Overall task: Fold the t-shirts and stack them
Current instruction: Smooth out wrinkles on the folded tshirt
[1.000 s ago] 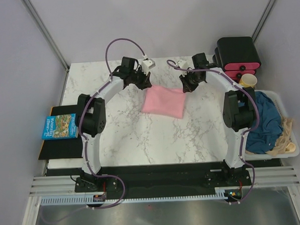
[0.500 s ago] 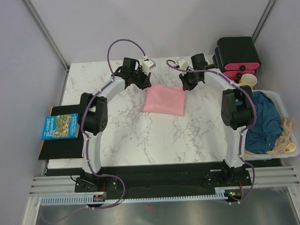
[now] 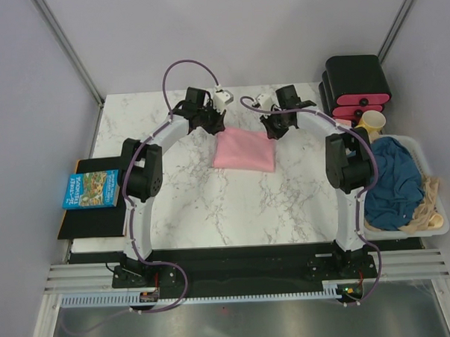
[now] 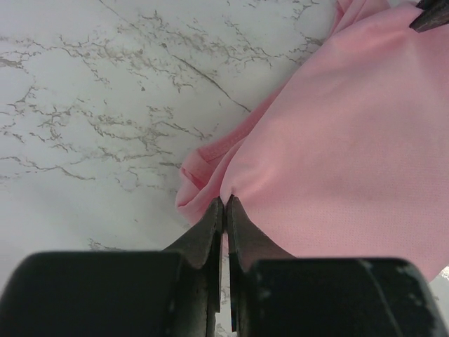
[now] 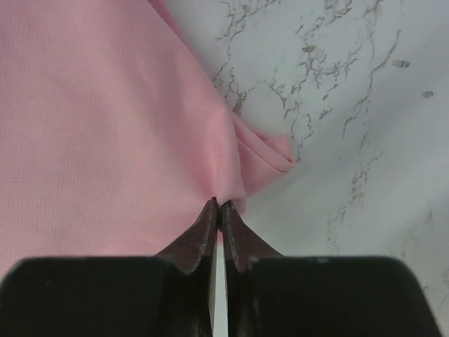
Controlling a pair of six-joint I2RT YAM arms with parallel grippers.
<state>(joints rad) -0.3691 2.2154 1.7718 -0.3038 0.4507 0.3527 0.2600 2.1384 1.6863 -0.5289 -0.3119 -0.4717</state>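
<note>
Left gripper (image 4: 224, 205) is clamped on one puckered far corner of the pink shirt (image 3: 245, 150); right gripper (image 5: 218, 206) nips the other corner likewise. That soft, smooth shirt lies folded into a rectangle on the marble table (image 3: 197, 207). The teal shirt (image 3: 393, 180) sits crumpled in a bin (image 3: 428, 160) at right.

White grey-veined marble bench (image 3: 212, 206) at centre, pale lilac walls (image 3: 226, 34) from 9 through 12 to 3 o'clock, slanted metal posts (image 3: 67, 48) at 11 and 1 o'clock, aluminium rail (image 3: 245, 276) at 6 o'clock, even soft light
</note>
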